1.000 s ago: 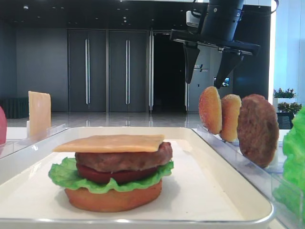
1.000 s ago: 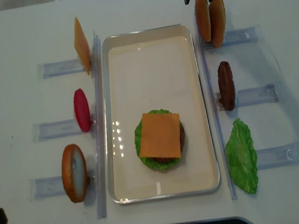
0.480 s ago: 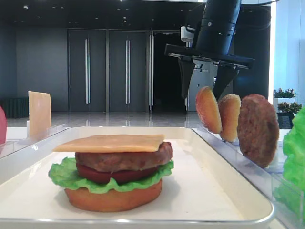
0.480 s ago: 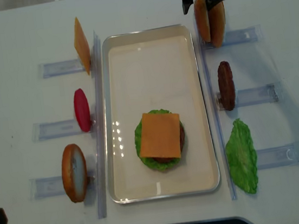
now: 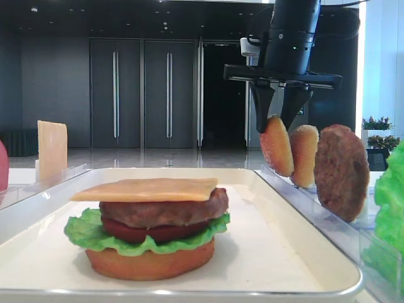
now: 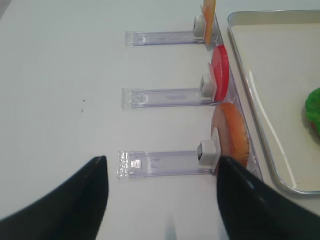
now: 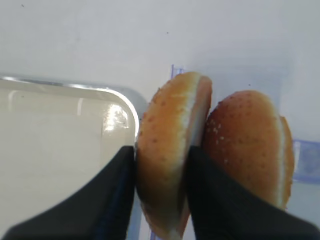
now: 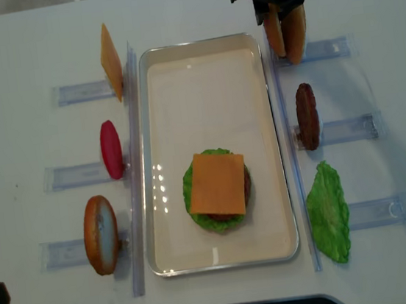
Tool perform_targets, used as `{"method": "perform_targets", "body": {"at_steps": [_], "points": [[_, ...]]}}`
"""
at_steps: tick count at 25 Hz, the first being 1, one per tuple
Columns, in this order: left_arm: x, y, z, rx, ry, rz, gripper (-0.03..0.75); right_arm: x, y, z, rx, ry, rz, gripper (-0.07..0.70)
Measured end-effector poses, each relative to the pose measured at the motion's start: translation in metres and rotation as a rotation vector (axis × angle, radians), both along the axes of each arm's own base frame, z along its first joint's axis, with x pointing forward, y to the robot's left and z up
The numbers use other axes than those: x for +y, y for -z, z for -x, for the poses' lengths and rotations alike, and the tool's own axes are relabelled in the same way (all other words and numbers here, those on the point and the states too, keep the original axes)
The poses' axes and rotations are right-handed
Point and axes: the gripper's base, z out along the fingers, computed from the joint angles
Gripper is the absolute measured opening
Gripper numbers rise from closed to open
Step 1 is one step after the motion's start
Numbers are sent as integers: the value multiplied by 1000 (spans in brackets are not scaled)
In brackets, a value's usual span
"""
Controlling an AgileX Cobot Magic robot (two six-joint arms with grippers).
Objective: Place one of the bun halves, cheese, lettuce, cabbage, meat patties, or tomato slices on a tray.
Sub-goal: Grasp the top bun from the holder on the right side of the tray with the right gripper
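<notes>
My right gripper is shut on the sesame bun top, one black finger pressed to each face. That bun stands on edge in the clear rack right of the white tray, with my right gripper reaching down onto it from above. A second domed bun leans just right of it. On the tray a stack holds a bun bottom, lettuce, tomato, a patty and cheese. My left gripper hangs open over bare table, nothing between its fingers.
Right racks carry a meat patty and a lettuce leaf. Left racks carry a cheese slice, a tomato slice and a bun half. The racks' clear rails run along both long sides of the tray.
My right gripper came down over the near bun top and its wide-open jaws closed onto it. Nothing else moved.
</notes>
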Motion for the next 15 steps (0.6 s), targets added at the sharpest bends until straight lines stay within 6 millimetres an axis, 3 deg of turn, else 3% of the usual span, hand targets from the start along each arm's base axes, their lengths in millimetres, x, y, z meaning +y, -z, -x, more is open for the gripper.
{"method": "perform_targets", "body": {"at_steps": [2,15], "points": [[0,0,0,0,0,0,517,-1,0,0,-5,-3,15,238],[0,0,0,0,0,0,517,0,-3,5,28,-9,29,234]]}}
